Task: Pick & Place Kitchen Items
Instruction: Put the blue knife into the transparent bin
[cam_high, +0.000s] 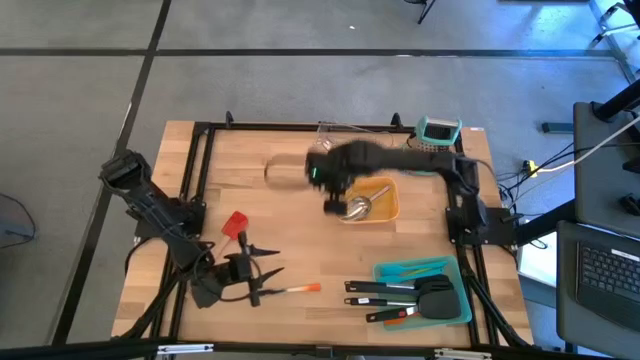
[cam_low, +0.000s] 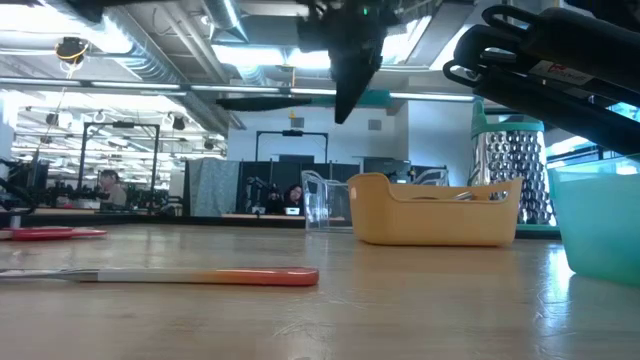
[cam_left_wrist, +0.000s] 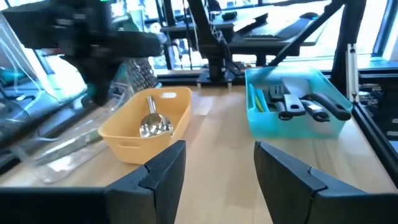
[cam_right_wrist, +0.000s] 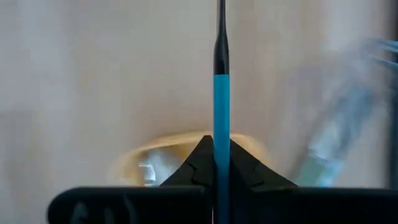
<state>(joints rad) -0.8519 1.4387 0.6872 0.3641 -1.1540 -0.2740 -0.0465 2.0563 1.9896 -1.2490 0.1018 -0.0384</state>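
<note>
Right gripper (cam_right_wrist: 221, 163), mid-frame up high, is clamped on a slim teal-handled utensil (cam_right_wrist: 221, 106) hanging over the orange tray (cam_high: 385, 205), probably for sorting, while the left gripper (cam_left_wrist: 214, 162) sits open and empty lower left.

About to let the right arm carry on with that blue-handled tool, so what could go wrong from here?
1. The right gripper pinches the thin blue-handled utensil only at its handle, so it may swing or slip in transit.
2. It hangs above the orange tray, which already holds a steel scoop; a drop there could land on the scoop.
3. The clear tray and box grater stand close by, so a wide swing might clip them.
</note>
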